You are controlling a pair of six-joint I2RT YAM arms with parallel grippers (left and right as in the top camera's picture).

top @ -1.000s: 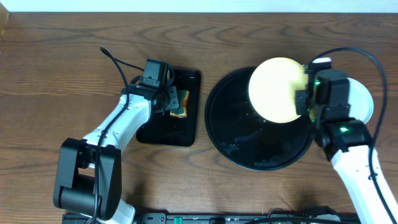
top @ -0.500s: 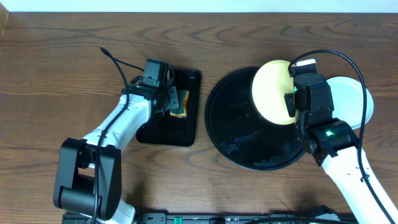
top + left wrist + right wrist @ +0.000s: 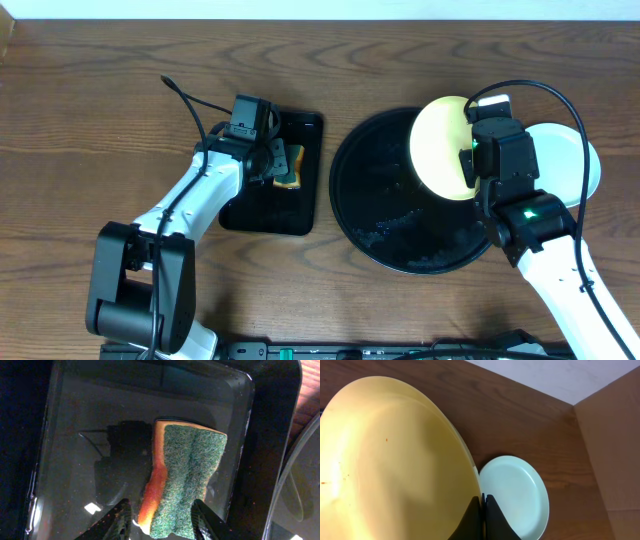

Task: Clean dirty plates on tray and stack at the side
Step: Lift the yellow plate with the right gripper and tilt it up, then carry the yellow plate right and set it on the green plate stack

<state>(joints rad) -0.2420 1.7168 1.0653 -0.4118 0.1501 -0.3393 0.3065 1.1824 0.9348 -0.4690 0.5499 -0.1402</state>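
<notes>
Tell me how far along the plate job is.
Done: a light blue plate lies beside the round tray, which holds no plates. In hand: the right gripper pinches the yellow plate by its rim over the tray's edge; the left gripper is open above the sponge. Left: set the yellow plate on the blue one.

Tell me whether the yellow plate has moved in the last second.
Yes. The yellow plate has shifted slightly right, its left edge further across the round black tray toward the blue plate.
</notes>
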